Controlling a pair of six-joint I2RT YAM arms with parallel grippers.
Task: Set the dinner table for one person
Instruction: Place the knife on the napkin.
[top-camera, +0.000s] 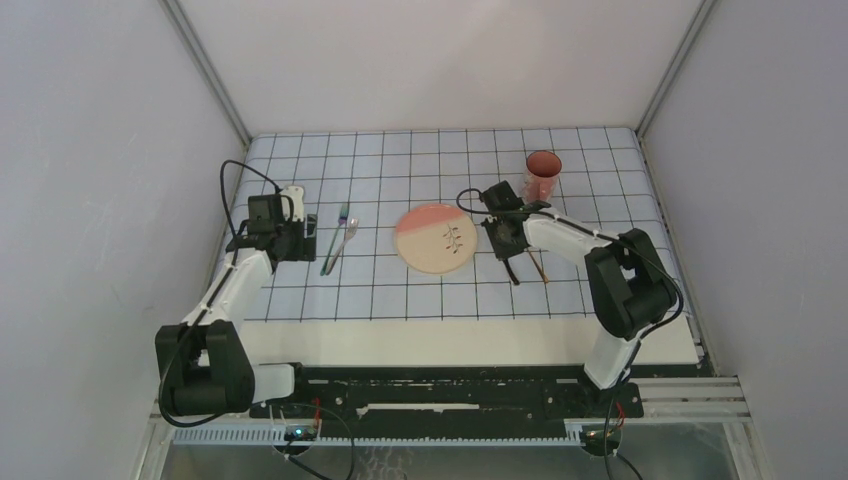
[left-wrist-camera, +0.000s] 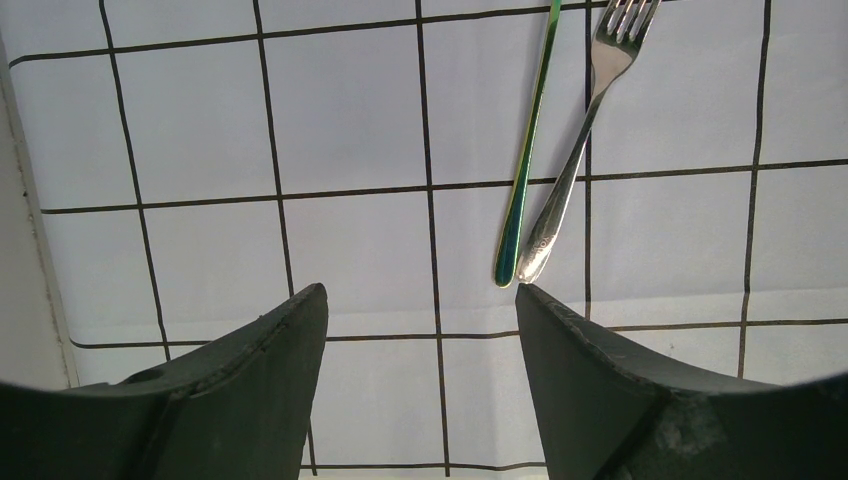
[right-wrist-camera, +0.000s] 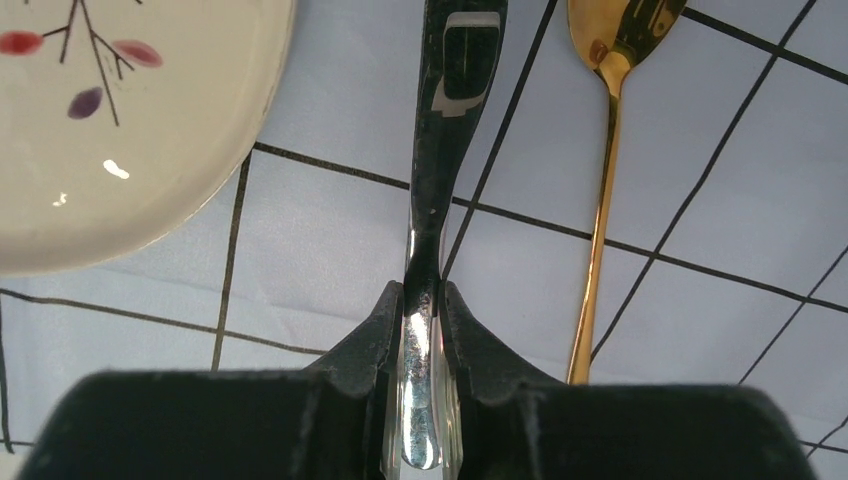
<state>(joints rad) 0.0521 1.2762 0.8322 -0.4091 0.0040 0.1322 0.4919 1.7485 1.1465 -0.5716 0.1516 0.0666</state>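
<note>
Beneath the jaws lies the dinner table (top-camera: 450, 341).

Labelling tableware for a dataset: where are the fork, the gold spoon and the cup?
fork (left-wrist-camera: 565, 180), left wrist view, middle of its handle
gold spoon (right-wrist-camera: 598, 230), right wrist view, middle of its handle
cup (top-camera: 541, 180), top view, its outer side wall

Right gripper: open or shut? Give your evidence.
Right gripper shut on the black utensil; both fingers press against its handle.
</note>
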